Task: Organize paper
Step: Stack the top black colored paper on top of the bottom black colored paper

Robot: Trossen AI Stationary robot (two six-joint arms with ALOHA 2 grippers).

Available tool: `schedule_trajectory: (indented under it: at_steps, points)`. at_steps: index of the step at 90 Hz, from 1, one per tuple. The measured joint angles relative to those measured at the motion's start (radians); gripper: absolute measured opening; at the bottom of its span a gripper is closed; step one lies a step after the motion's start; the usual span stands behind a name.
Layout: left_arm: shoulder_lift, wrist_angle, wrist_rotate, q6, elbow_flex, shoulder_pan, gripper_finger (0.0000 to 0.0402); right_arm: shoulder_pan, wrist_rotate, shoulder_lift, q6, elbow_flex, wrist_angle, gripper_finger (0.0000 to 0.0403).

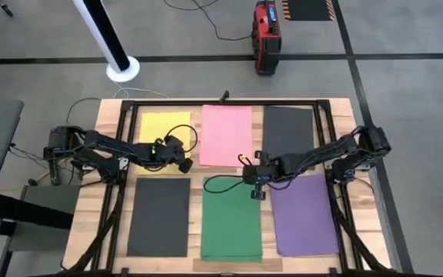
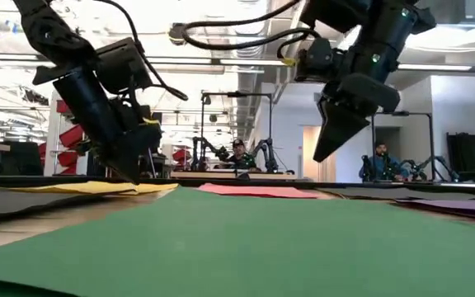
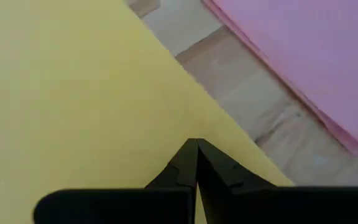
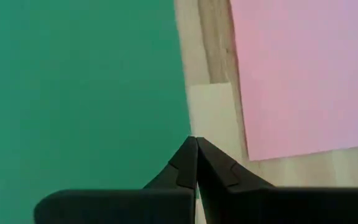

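Matt, smooth paper throughout: yellow sheet (image 3: 73, 93), pink sheet (image 4: 303, 68), green sheet (image 4: 79, 93), all without sheen. Pale wooden table (image 4: 213, 106) between them, grain visible, finish dull. Matt black fingers (image 3: 222, 180), seemingly hard plastic, on the left gripper (image 3: 196, 144).

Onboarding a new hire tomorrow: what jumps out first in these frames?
Six coloured sheets in a two-by-three grid on the wooden table: yellow sheet, pink sheet and a dark sheet in the far row. Nearer lie a black sheet, green sheet and purple sheet. The left gripper is shut at the yellow sheet's edge; the right gripper is shut beside the green sheet's far corner.
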Motion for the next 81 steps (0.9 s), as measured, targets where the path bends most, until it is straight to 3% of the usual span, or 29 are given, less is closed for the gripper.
schedule_trajectory:
  at_steps: [11,22,39,47,59,81]
  points:
    - [-0.034,0.088,0.055,0.082,0.0,-0.045,0.0,-0.014,-0.043,-0.095,0.038,-0.133,0.158,0.0]
    - [-0.094,0.197,0.134,0.141,-0.001,-0.074,0.0,-0.035,-0.051,-0.223,0.067,-0.245,0.204,0.0]
    - [-0.151,0.577,0.49,0.299,-0.038,-0.088,0.0,-0.077,-0.046,-0.373,0.069,-0.354,0.102,0.0]
    - [-0.152,0.647,0.584,0.344,-0.04,-0.088,0.0,-0.097,-0.039,-0.381,0.074,-0.365,0.026,0.0007]
    - [-0.143,0.644,0.583,0.386,-0.042,-0.088,0.0,-0.106,-0.015,-0.33,0.023,-0.364,0.011,0.0042]
    - [-0.144,0.541,0.448,0.411,-0.042,-0.086,0.0,-0.104,0.098,-0.202,-0.095,-0.341,0.088,0.0129]
